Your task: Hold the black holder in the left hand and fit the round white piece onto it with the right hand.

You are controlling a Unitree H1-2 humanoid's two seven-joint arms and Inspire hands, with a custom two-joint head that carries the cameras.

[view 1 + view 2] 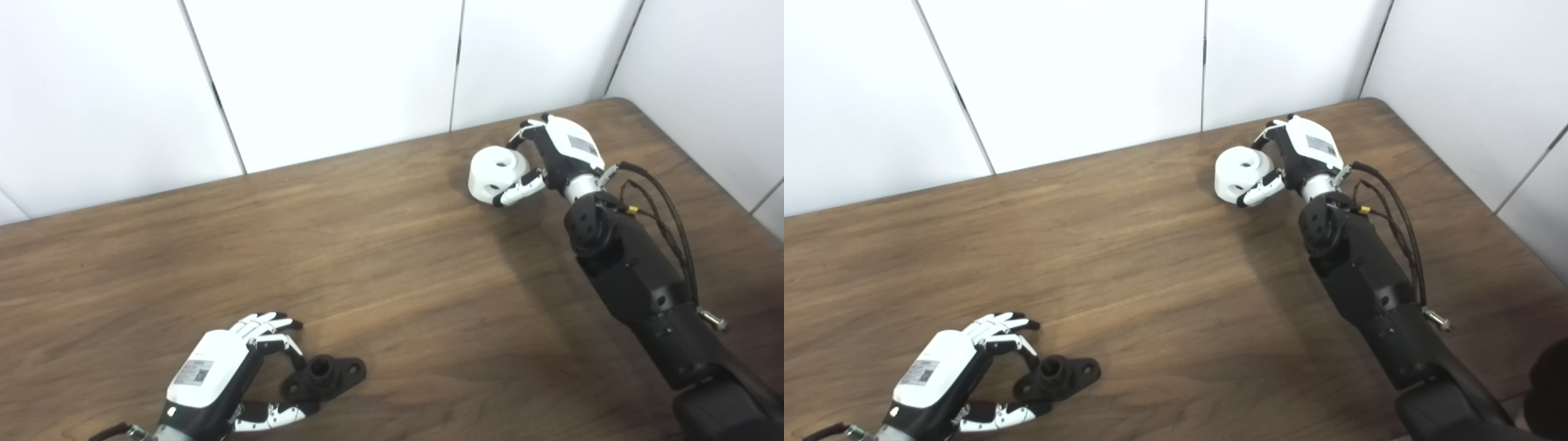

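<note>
The black holder (324,375), a flat flanged part with a short central tube, lies on the wooden table (392,257) near the front left. My left hand (236,373) is closed around the holder's left end, a finger on its upper side and the thumb under its lower side. At the far right the round white piece (497,173), a squat cylinder with a hole in its top, sits at the table surface. My right hand (554,156) grips it from the right, with fingers over its far side and the thumb against its near side.
White wall panels (331,73) run along the table's far edge, and another wall stands at the right. The table's right corner (625,104) is close behind the right hand. A broad stretch of bare wood separates the two hands. Cables loop off the right forearm (643,275).
</note>
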